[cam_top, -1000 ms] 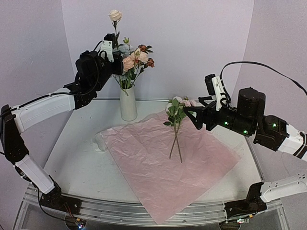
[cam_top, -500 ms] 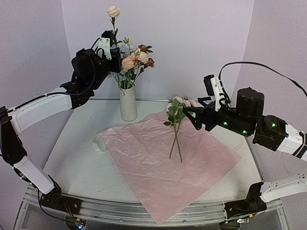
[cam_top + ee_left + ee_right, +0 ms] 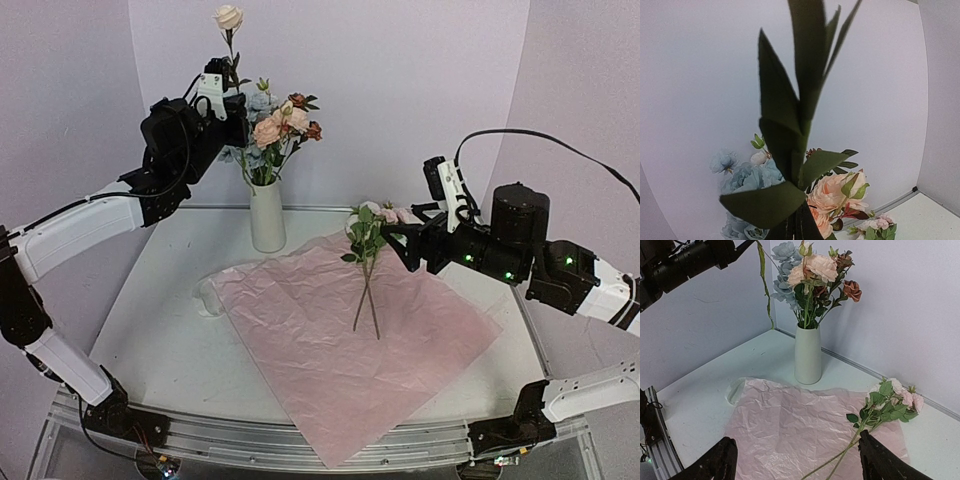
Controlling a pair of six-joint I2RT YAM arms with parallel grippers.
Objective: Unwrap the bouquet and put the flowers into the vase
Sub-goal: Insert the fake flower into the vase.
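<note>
The off-white vase (image 3: 267, 213) (image 3: 808, 355) stands at the back of the table with several flowers (image 3: 277, 125) (image 3: 812, 270) in it. High above and just left of it, my left gripper (image 3: 223, 98) is shut on the stem (image 3: 796, 150) of a cream rose (image 3: 229, 17). The stem's lower end (image 3: 765, 290) hangs left of the blooms. The bouquet's pink paper (image 3: 350, 335) (image 3: 790, 430) lies flat and unwrapped. Two loose flowers (image 3: 365, 260) (image 3: 885, 402) rest on its far right part. My right gripper (image 3: 405, 240) (image 3: 797, 467) hovers open beside their blooms.
A pale translucent scrap (image 3: 208, 297) (image 3: 735, 390) lies at the paper's left edge. Lilac walls close in behind and beside the table. A metal rail (image 3: 300, 445) runs along the near edge.
My left gripper has lifted the cream rose higher and slightly left above the vase. The right arm has barely moved.
</note>
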